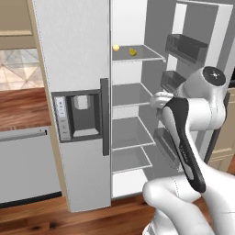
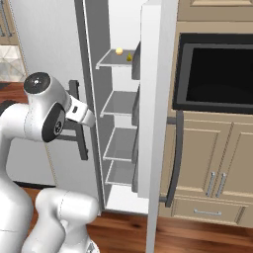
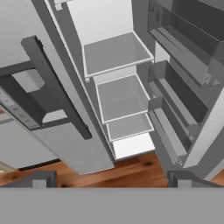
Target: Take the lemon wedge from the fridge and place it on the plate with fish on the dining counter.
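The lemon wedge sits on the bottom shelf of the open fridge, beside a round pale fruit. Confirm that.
Not the bottom shelf. The left base view shows the lemon wedge on the top shelf of the open fridge, beside the round pale fruit.

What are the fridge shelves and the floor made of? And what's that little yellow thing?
The shelves look like pale see-through glass or plastic with white rims, though that's hard to tell. The floor looks like polished wood: reddish-brown with dark grain streaks. The lemon wedge looks like soft fruit, deep yellow and matte.
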### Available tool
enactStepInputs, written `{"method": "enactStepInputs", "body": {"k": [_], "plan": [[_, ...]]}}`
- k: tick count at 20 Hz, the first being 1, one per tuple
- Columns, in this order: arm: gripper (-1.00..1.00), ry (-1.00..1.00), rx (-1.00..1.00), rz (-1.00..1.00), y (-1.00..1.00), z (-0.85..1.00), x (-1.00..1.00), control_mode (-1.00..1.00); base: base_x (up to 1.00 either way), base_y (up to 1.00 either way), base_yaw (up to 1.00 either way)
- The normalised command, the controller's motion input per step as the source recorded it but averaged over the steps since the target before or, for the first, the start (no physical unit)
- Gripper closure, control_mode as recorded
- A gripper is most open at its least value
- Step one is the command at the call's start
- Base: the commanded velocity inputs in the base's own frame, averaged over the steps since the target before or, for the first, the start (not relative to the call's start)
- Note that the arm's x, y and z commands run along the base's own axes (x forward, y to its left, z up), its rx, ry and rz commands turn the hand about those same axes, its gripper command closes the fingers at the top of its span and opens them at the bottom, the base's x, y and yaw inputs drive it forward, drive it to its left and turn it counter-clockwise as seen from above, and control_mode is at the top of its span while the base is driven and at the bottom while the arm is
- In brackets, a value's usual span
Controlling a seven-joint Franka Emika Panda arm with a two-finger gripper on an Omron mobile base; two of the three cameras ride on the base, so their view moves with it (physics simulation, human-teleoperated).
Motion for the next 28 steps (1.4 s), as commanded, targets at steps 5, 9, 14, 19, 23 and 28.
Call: {"method": "enactStepInputs", "body": {"k": [5,9,14,19,23,28], "plan": [[-1.00,0.00,0.00,0.00,0.03,0.00,0.00,-1.00,0.00,0.00,0.00],[-1.00,0.00,0.00,0.00,0.24,0.04,0.02,-1.00,0.00,0.00,0.00],[-1.00,0.00,0.00,0.00,0.02,0.09,0.00,-1.00,0.00,0.00,0.00],[-1.00,0.00,0.00,0.00,0.00,0.01,0.00,-1.00,0.00,0.00,0.00],[-1.00,0.00,0.00,0.00,0.00,0.02,0.00,-1.00,0.00,0.00,0.00],[-1.00,0.00,0.00,0.00,0.02,0.01,0.08,-1.00,0.00,0.00,0.00]]}}
